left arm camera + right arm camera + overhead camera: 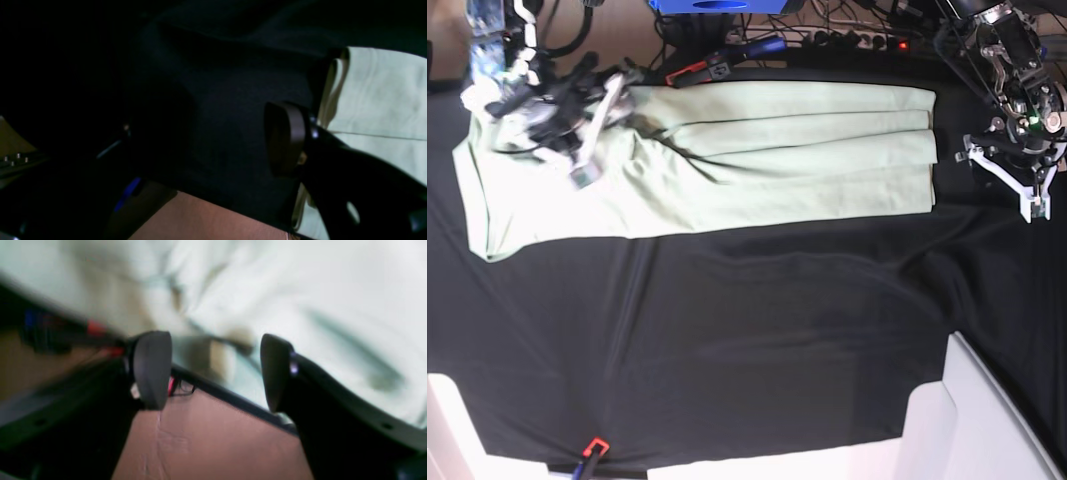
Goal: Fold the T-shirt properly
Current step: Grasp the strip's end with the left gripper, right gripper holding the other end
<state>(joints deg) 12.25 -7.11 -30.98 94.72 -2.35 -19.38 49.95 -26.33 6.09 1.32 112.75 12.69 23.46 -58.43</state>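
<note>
As the T-shirt [727,160] is lying soft and limp, I am holding both end effectors open and empty, favouring its folded edge.

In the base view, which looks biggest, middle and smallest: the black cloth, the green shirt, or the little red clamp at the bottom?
1. Black table cloth, covering nearly the whole table.
2. Pale mint-green cotton T-shirt, a long folded band.
3. Small red clamp, tiny at the cloth's bottom edge.

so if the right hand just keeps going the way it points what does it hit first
Most likely the T-shirt: the open right hand faces pale fabric right ahead, though blur leaves the depth unclear.
</note>
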